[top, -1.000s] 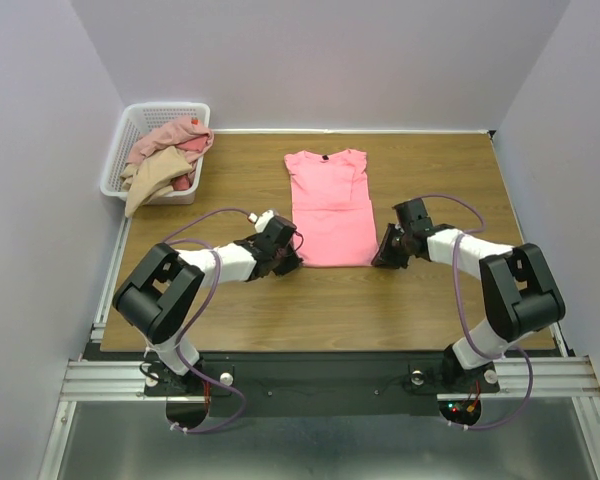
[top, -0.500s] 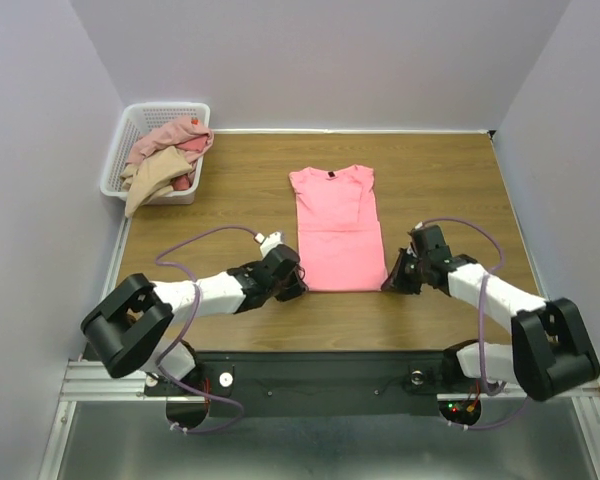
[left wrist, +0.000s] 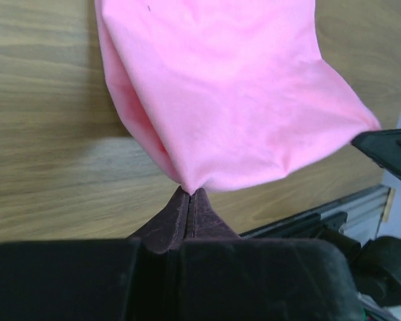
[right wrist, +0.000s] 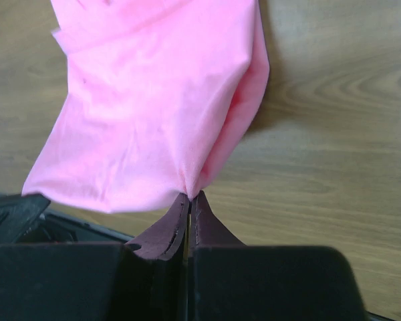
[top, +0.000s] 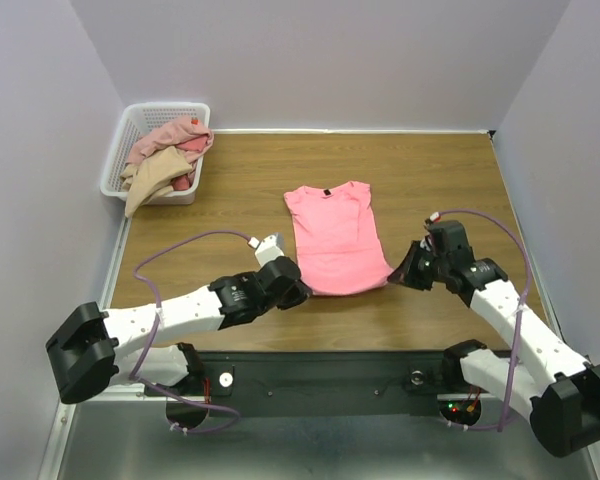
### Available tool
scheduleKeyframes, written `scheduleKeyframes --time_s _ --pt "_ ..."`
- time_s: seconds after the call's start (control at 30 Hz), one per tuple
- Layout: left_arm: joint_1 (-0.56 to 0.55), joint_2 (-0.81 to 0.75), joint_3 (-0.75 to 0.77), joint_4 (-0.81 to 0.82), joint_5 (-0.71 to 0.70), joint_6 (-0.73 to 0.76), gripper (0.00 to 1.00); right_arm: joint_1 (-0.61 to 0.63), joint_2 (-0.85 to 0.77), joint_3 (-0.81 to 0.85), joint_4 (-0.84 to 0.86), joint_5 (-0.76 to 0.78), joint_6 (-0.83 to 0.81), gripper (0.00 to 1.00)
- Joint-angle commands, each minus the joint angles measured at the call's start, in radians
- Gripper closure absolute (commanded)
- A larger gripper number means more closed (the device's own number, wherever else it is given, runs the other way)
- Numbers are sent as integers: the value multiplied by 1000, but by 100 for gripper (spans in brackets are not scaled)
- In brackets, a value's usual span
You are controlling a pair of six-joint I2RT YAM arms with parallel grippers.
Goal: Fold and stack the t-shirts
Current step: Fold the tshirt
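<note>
One salmon-pink t-shirt (top: 332,238) spread mid-table (top: 440,170), collar far, hem toward arms. Left fingers (left wrist: 189,200) pinched tight on near-left hem corner. Right fingers (right wrist: 189,204) pinched tight on near-right hem corner. One white basket (top: 115,172) far left, holding heap of shirts (top: 165,150), pinks and tan. Number in heap unclear, folds overlapping.

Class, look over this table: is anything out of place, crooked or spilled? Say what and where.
The tan shirt spills over the near rim of the basket, far left. The pink t-shirt lies slightly tilted, its hem bunched where the left gripper and right gripper pinch its corners.
</note>
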Motion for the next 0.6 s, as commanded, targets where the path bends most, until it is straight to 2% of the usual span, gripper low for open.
scheduleKeyframes --time_s 0.0,0.13,0.23,0.33,0.57 --pt "4 -26 167 -152 -187 27 100 1 67 141 -5 96 -2 99" --pt "62 -29 232 -136 -212 85 100 1 141 293 6 148 -14 100" --pt "160 -22 266 -71 -163 153 100 2 209 399 20 191 -41 99" --pt "231 23 308 -16 -121 213 100 1 282 485 29 248 -60 99" --pt "366 142 457 -1 -68 348 100 -1 466 642 56 251 -80 100"
